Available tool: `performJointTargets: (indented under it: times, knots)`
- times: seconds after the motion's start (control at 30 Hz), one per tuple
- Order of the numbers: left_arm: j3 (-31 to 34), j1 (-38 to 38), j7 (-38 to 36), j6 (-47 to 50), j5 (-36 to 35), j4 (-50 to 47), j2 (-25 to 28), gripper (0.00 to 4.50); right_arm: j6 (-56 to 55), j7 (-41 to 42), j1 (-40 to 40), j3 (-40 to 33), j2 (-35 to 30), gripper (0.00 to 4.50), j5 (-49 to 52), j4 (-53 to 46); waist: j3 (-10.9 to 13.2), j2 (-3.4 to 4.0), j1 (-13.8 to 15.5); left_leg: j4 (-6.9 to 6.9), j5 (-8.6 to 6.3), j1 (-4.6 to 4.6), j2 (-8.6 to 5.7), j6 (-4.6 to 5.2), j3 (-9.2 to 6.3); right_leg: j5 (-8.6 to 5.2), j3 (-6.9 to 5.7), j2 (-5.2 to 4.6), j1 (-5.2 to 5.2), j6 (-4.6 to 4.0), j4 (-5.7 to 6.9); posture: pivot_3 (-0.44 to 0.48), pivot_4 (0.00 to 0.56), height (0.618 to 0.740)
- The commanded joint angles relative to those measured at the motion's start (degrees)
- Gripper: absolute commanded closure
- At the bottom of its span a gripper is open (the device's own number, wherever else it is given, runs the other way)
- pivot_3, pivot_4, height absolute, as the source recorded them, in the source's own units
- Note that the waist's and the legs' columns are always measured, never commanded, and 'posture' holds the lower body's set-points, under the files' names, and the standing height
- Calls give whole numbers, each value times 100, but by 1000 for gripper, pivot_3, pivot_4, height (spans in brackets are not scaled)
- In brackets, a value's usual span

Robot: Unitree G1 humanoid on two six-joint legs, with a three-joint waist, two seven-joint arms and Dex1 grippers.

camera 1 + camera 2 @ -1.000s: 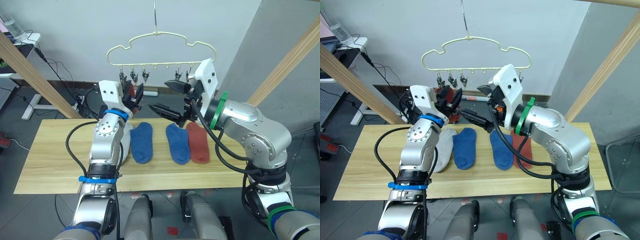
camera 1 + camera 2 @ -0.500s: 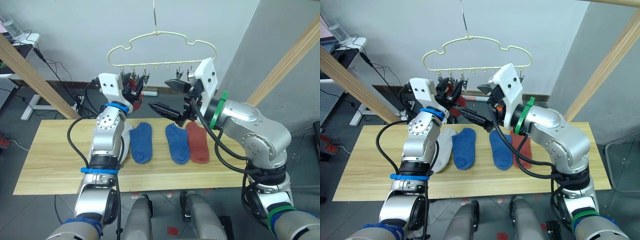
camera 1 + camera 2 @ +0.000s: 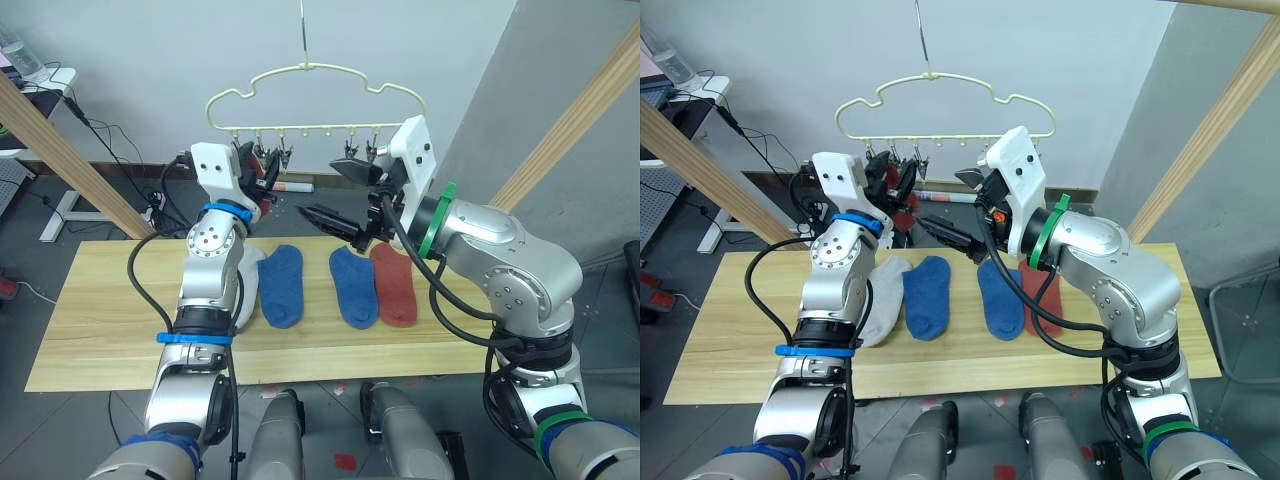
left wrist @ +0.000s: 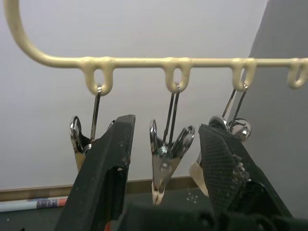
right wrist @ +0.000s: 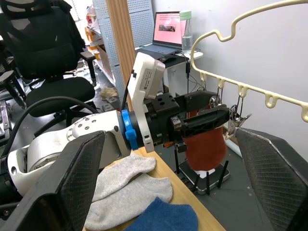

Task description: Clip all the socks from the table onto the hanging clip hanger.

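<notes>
Holding anything up there? asks the operator.

Yes, I answer. My left gripper (image 3: 262,178) is raised to the clip hanger (image 4: 202,61), at about 12 o'clock from the socks lying on the table (image 3: 100,300). A rust red sock (image 5: 206,144) dangles from it. The fingertips show a gap with one metal clip (image 4: 163,163) framed between them, so I judge the cloth is pinched further back along the fingers. My right gripper (image 3: 335,192) hovers at 3 o'clock of the left one, spread wide and empty.

And what is left on the table?

Two grey socks (image 3: 880,300) lie under my left forearm. At 3 o'clock from them are a blue sock (image 3: 282,285), then a second blue sock (image 3: 352,288), and a second red sock (image 3: 395,285) touching that one. The clips I can see hold nothing.

How will the sock behave?

It looks light, limp and floppy. It should sag wherever I do not support it, and it is not fragile. I would offer the clip a short bit of the cuff edge, where the knit is doubled and grips best. The hanger is thin wire on one hook, so I expect it to swing if pushed. The clips hang loose in their loops, so my right gripper will likely have to steady and squeeze one.
</notes>
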Motion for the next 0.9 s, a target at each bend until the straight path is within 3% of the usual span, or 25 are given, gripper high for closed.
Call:
performJointTargets:
  times: [0.03,0.13,0.27,0.5,0.73,0.9]
  knots:
    - [43,-90,-5,-204,38,-48,42,2775,-102,-28,-57,-24,-7,0,84,-260,0,0,-4,0,0,0,0,0,0,0,0,0,0,0,0,-84,296,740]
    - [48,-87,16,-218,58,-40,65,3659,-102,-29,-37,-19,-8,0,88,-275,0,0,-4,0,0,0,0,0,0,0,0,0,0,0,0,-78,294,740]
    - [63,-95,24,-239,60,-30,91,4400,-116,-18,-34,-10,-7,0,85,-262,0,0,-9,0,0,1,0,0,0,0,0,0,0,0,2,-78,294,740]
    - [27,11,-51,76,5,-315,146,4475,-203,46,292,190,-322,0,-192,-186,0,-1,-7,1,0,1,0,0,0,0,0,0,1,0,3,-69,294,740]
    - [92,312,-566,2445,-799,-1621,567,4475,-775,168,1130,818,-1355,0,-1258,748,-1,-1,-22,0,0,6,-2,0,3,0,5,-1,1,1,5,-59,301,740]
    - [478,107,-984,5594,-2196,-2260,1375,4475,-1739,617,1300,1219,-1730,0,-2003,2456,0,-2,-98,-1,0,29,5,0,7,-1,12,11,11,1,10,-54,307,740]
